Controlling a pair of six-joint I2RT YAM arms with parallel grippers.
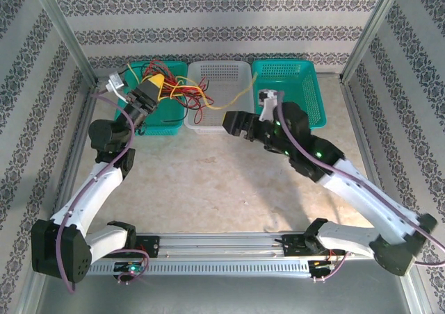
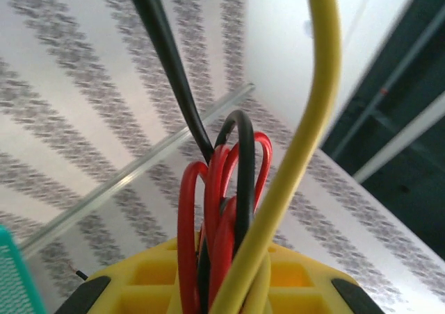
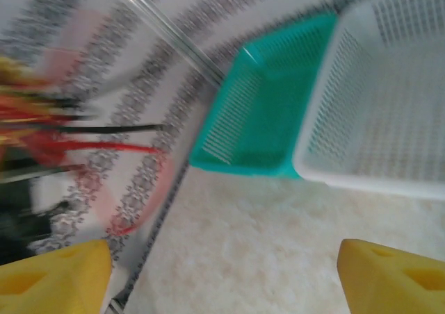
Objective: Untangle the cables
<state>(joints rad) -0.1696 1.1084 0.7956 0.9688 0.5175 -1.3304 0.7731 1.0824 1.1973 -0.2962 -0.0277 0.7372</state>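
- The left gripper (image 1: 151, 90) hangs above the left teal basket (image 1: 165, 126) at the back of the worktop (image 1: 208, 189). Its jaws are closed on the cables (image 1: 186, 92).
- In the left wrist view, red, black and yellow cables (image 2: 229, 189) rise from between the yellow jaws of the left gripper (image 2: 222, 286).
- Loose loops trail from the bundle to the right, over the white basket (image 1: 222, 74).
- The right gripper (image 1: 233, 123) sits just in front of the white basket. Its jaws are spread wide and hold nothing.
- The right teal basket (image 1: 292, 85) stands beside the white one.
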